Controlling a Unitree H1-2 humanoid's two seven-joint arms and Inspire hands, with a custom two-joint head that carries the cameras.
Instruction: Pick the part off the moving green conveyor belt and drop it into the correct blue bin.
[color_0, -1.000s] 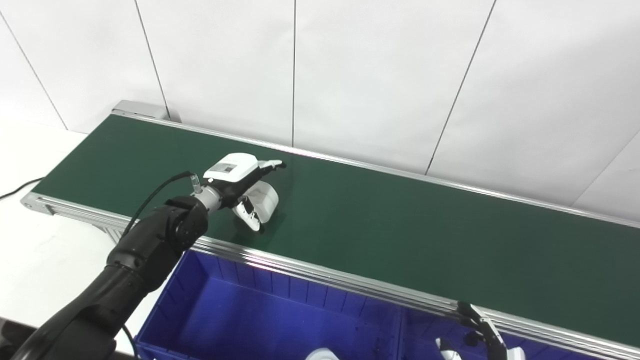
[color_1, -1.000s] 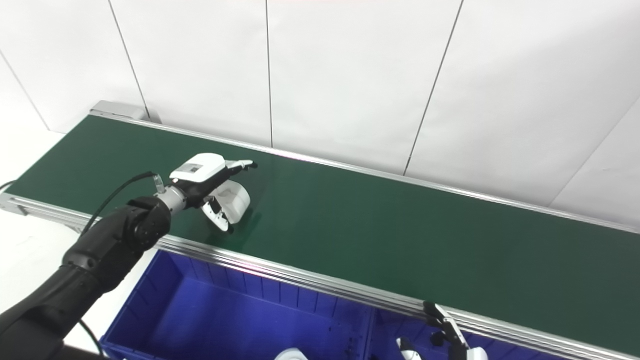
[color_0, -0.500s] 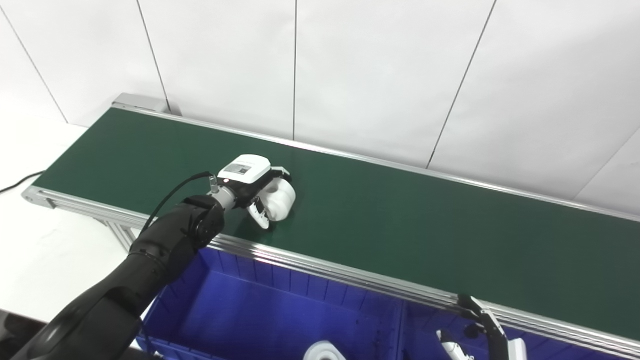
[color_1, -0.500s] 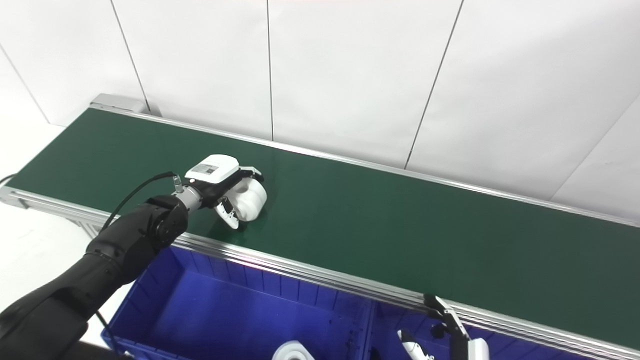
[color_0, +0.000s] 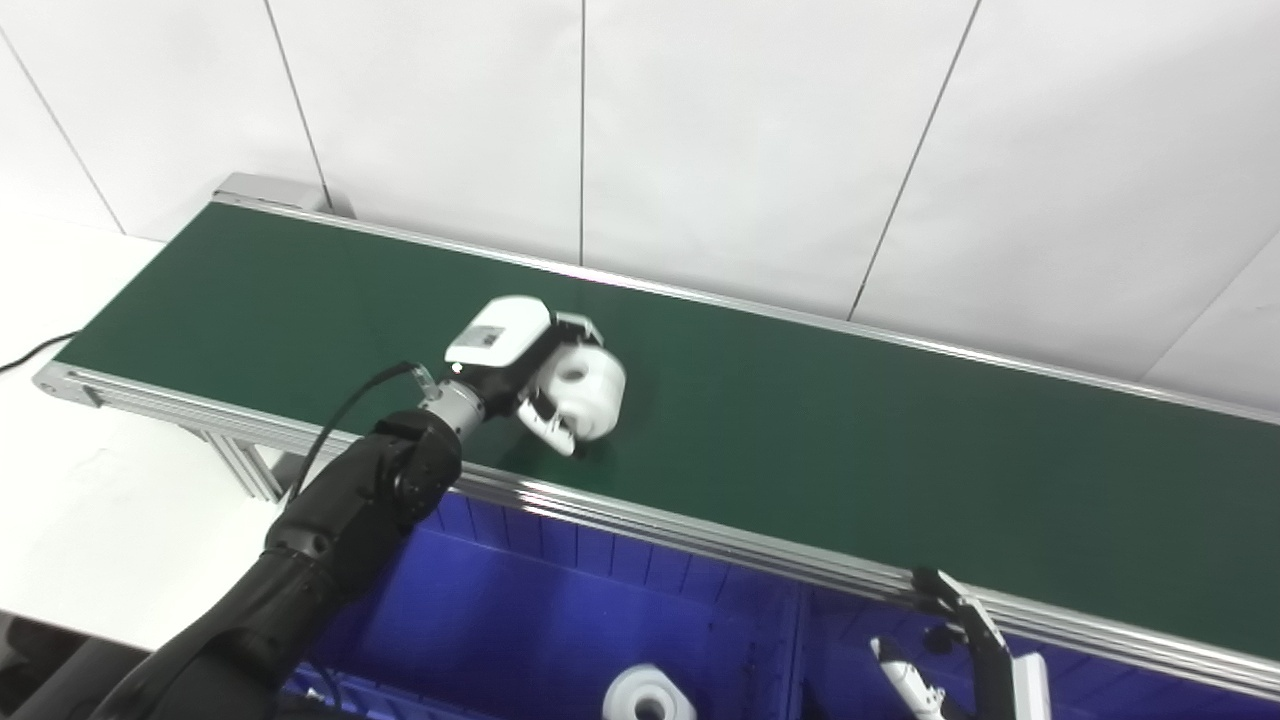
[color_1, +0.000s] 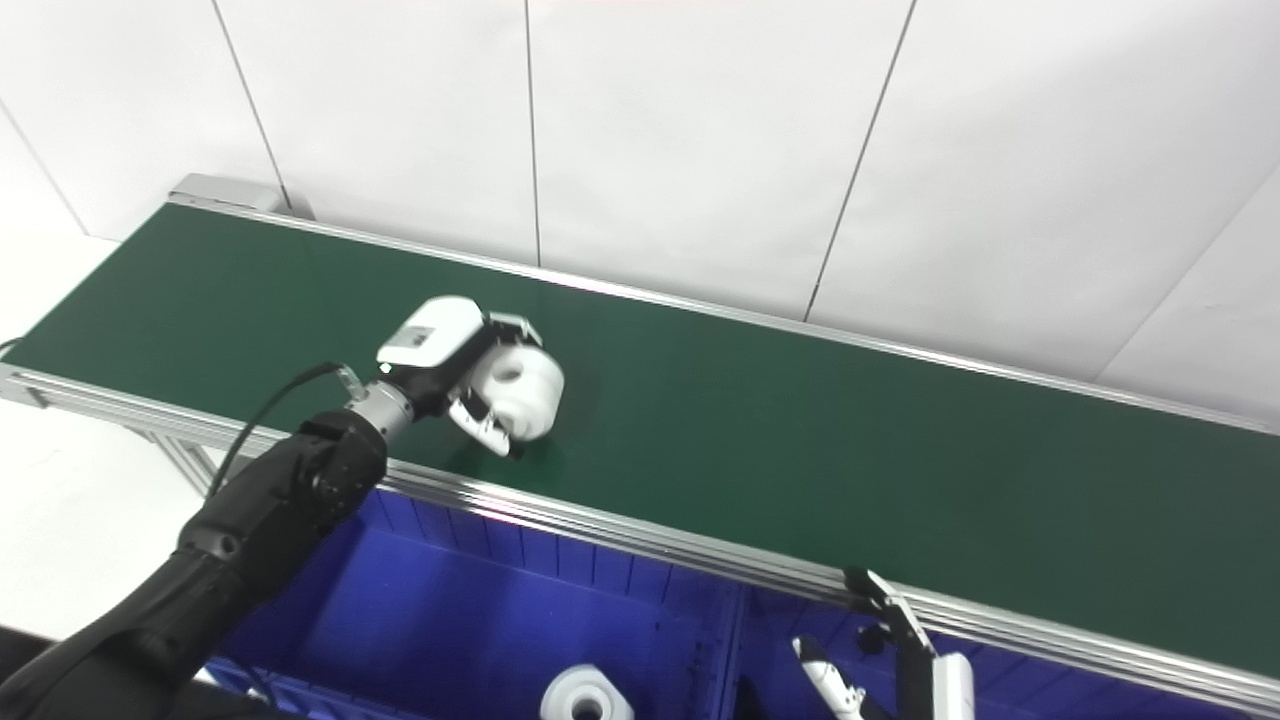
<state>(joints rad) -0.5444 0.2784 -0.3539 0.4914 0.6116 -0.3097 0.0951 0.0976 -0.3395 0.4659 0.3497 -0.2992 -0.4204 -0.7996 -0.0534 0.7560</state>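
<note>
White wall panels back your green conveyor belt (color_0: 900, 470). From the left eye, your left hand (color_0: 525, 375) has its fingers wrapped around the white spool-like part (color_0: 588, 390), tilted just above the belt at about nine o'clock. From the right eye, the blue bin (color_1: 450, 620) at six o'clock holds another white spool (color_1: 585, 697); your right hand (color_1: 880, 665) at five o'clock shows spread fingers, holding nothing.

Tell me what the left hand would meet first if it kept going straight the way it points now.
Nothing nearby, apparently: the left hand, shut on the white part, points rightward along the green belt, which looks free. Depth is uncertain.
</note>
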